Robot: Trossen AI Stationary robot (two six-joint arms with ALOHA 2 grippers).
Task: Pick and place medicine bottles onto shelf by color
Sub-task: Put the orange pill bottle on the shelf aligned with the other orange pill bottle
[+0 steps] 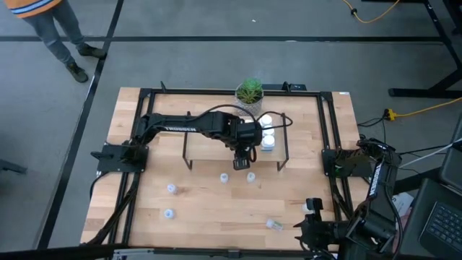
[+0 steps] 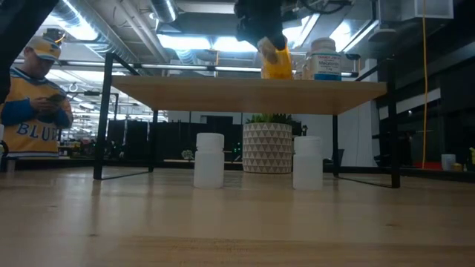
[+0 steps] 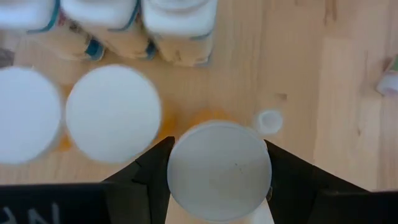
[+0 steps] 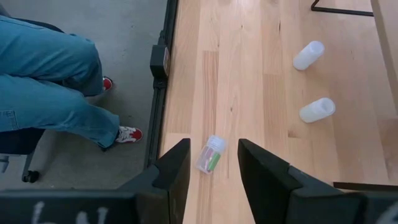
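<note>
My left gripper (image 1: 242, 160) reaches over the light-wood shelf (image 1: 216, 144) near its front edge, shut on an orange-tinted bottle with a white cap (image 3: 219, 171). In the low view the bottle (image 2: 276, 63) stands at the shelf board (image 2: 185, 95). Several white-capped bottles (image 3: 112, 112) stand on the shelf beside it, near its right end (image 1: 267, 136). My right gripper (image 4: 214, 163) is partly open at the table's near right corner (image 1: 312, 215). A small clear bottle (image 4: 210, 154) lies on its side on the table beyond it. Several small pale bottles (image 1: 172, 189) stand on the tabletop. My left gripper pinches the orange-tinted bottle just under its white cap (image 3: 177, 163), between its two fingers (image 3: 146, 171), from above, pointing down. The bottle is upright. Its base (image 2: 277, 76) is at the shelf top; whether it rests there or hangs just above, I cannot tell.
A potted green plant (image 1: 250, 91) stands behind the shelf. Two white bottles (image 2: 209, 159) (image 2: 307, 162) stand on the table just in front of the shelf. A person (image 2: 33, 111) stands beyond the table's far left, and legs in jeans (image 4: 56, 81) show off the table's edge.
</note>
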